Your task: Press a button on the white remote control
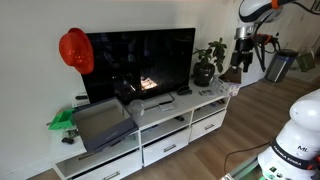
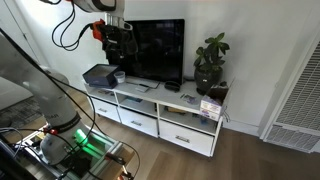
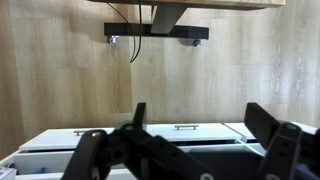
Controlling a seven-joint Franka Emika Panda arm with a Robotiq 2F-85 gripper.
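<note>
The white remote control (image 1: 166, 107) lies flat on top of the white cabinet (image 1: 205, 103), in front of the black TV (image 1: 140, 62). My gripper (image 1: 240, 62) hangs in the air well away from the cabinet and high above the floor; it also shows in an exterior view (image 2: 116, 42). In the wrist view the two dark fingers (image 3: 200, 125) are spread apart with nothing between them. They look out over the wood floor (image 3: 80, 70) and the cabinet's drawer fronts (image 3: 190, 132). The remote is out of the wrist view.
A small dark flat object (image 1: 184, 91) lies right of the remote. A potted plant (image 1: 207, 62) stands at the cabinet's end. A grey box (image 1: 100, 122) and a green item (image 1: 62, 120) sit at the other end. A red hat (image 1: 75, 50) hangs by the TV.
</note>
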